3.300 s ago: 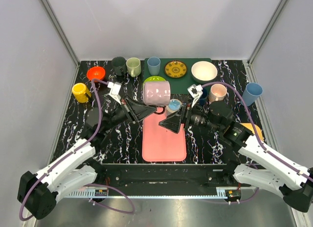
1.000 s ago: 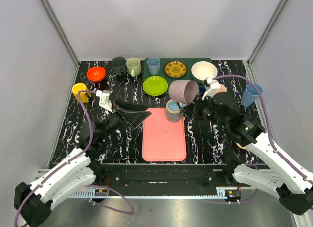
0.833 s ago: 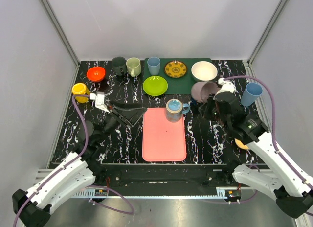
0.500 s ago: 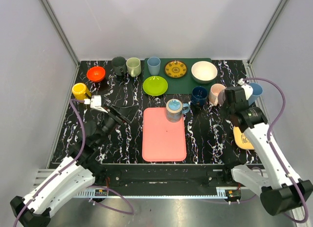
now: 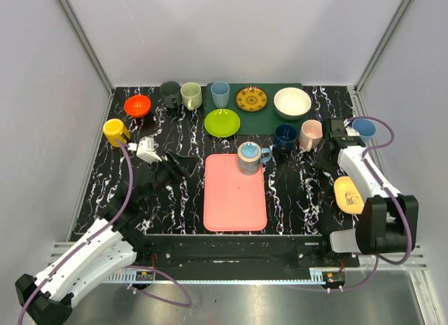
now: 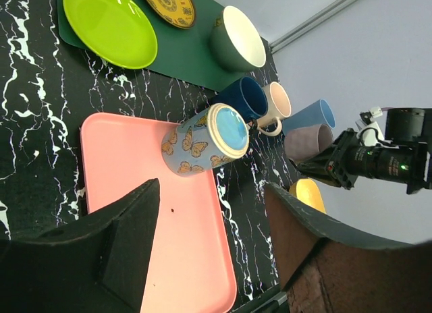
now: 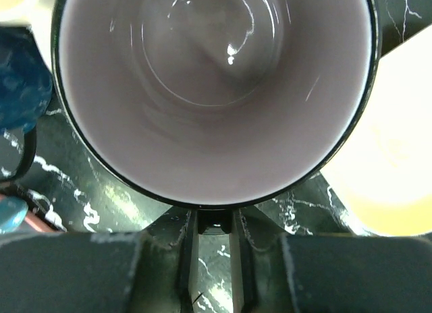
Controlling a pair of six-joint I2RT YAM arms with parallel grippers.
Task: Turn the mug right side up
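Note:
The mauve mug (image 7: pixel 214 90) fills the right wrist view with its mouth turned up at the camera and its pale inside showing. My right gripper (image 7: pixel 213 242) is shut on the mug's dark handle just under the rim. From the left wrist the mug (image 6: pixel 305 141) stands at the table's right side, next to a blue cup (image 6: pixel 312 115). In the top view it is hidden beneath my right gripper (image 5: pixel 332 144). My left gripper (image 6: pixel 210 249) hangs open and empty beside the pink tray (image 6: pixel 182 245), left of centre in the top view (image 5: pixel 176 164).
A butterfly mug (image 5: pixel 248 157) stands on the pink tray (image 5: pixel 234 195). A yellow object (image 5: pixel 348 194), the blue cup (image 5: pixel 363 127), a pink cup (image 5: pixel 310 134) and a navy mug (image 5: pixel 285 137) crowd the right side. Plates, bowls and cups line the back.
My right arm has carried the mauve mug from the table's middle to the right side and turned its mouth upward. My left gripper has drawn back to the left, empty.

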